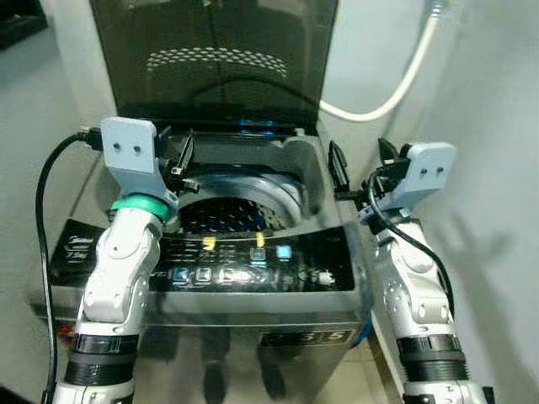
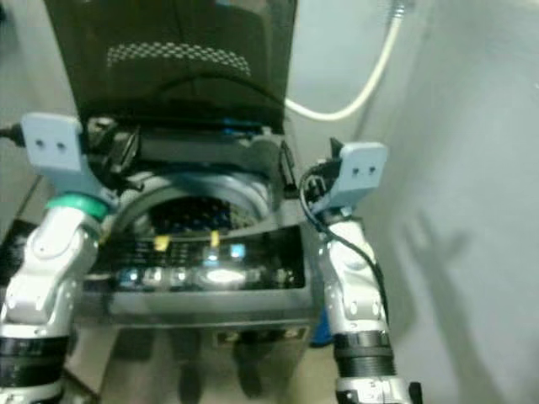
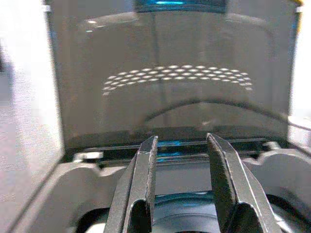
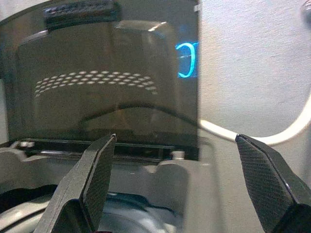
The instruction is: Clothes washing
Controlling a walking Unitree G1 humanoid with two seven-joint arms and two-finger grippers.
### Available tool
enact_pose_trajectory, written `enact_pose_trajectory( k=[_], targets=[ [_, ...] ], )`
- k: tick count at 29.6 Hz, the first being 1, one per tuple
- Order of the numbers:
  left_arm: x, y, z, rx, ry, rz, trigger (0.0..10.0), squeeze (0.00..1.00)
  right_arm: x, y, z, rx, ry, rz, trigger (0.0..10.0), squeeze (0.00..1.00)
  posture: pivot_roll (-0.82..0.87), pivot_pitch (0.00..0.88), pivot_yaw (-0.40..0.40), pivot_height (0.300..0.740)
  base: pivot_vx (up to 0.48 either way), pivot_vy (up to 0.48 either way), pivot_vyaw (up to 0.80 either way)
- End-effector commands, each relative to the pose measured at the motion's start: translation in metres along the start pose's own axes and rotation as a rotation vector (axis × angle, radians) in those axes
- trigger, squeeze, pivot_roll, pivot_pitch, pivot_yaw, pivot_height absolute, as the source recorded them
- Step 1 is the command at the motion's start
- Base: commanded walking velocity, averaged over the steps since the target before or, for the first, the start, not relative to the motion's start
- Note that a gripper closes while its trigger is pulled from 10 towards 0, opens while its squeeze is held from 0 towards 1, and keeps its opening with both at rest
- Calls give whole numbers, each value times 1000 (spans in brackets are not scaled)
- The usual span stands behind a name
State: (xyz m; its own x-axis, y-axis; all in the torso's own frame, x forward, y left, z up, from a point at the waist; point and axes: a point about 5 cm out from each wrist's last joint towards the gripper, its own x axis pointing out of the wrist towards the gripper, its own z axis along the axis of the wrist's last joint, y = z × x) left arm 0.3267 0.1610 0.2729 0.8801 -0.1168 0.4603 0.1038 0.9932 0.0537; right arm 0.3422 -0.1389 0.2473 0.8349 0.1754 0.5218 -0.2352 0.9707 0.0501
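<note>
A top-loading washing machine (image 1: pixel 333 181) stands before me with its dark tinted lid (image 1: pixel 210 59) raised upright. The perforated steel drum (image 1: pixel 240 210) lies exposed; its inside is dark and I cannot tell what it holds. Lit buttons glow on the front control panel (image 1: pixel 253 271). My left gripper (image 1: pixel 180 162) hovers over the left rim of the tub, open, with nothing between its fingers (image 3: pixel 146 165). My right gripper (image 1: pixel 360 160) hangs over the machine's right edge, spread wide open and empty; the right wrist view shows this gripper (image 4: pixel 176 138) facing the lid.
A white hose (image 1: pixel 408 80) curves down the wall behind the machine on the right. The wall (image 1: pixel 497 168) stands close to the right arm. A black cable (image 1: pixel 42 198) loops off my left wrist. A pale wall rises on the left.
</note>
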Motion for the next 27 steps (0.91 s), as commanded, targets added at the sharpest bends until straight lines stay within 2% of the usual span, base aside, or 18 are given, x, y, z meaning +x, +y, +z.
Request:
enact_pose_trajectory(
  k=[1,5,10,27],
  targets=[
    [-1,0,-1,9,9,-1,10000,0,0,-1,-2,-15,16,-1,10000,0,3,0,8,740,0,0,750],
    [0,0,0,11,9,-5,10000,0,0,-1,-2,-13,11,-5,10000,0,3,0,9,740,0,0,748],
    [0,0,0,8,10,-9,10000,0,0,0,0,7,-4,-6,10000,0,0,0,15,740,0,0,0],
    [2,0,0,9,11,-5,10000,0,0,1,-2,-5,-1,-2,10000,0,1,0,18,740,-393,0,0]
  ],
)
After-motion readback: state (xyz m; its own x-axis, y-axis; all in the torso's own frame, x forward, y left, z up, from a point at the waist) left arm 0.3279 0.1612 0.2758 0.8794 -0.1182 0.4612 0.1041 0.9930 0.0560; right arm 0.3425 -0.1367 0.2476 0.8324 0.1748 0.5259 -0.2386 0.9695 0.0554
